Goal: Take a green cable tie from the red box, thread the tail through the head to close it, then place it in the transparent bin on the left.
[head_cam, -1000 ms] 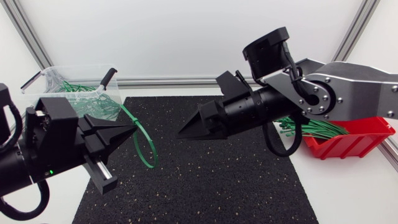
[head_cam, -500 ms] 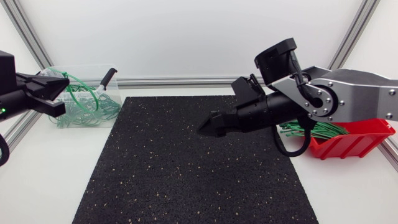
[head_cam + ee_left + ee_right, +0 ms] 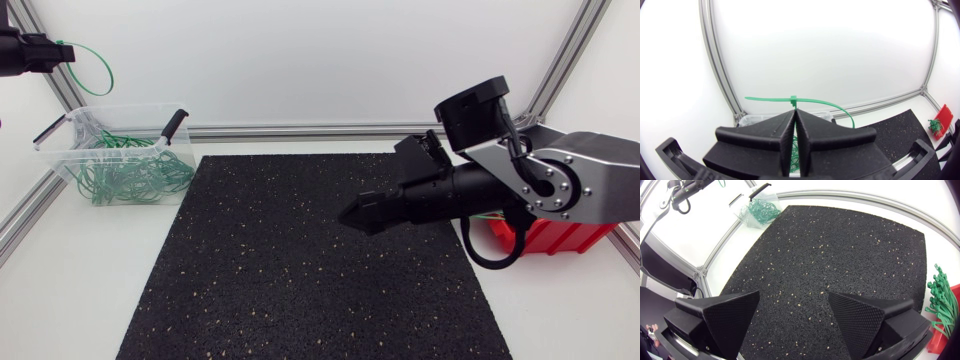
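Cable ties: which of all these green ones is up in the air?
The looped tie, pinched at the tips of the left gripper. All the rest lie heaped, either in the transparent bin or in the red box.

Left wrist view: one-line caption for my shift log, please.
Left pincer shut on a green cable tie, with the transparent bin showing just beyond its tips.

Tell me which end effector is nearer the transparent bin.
Left. The left end effector hangs above the transparent bin, shut on the closed green cable tie. The right end effector, open, is over the black mat's right part, near the red box.
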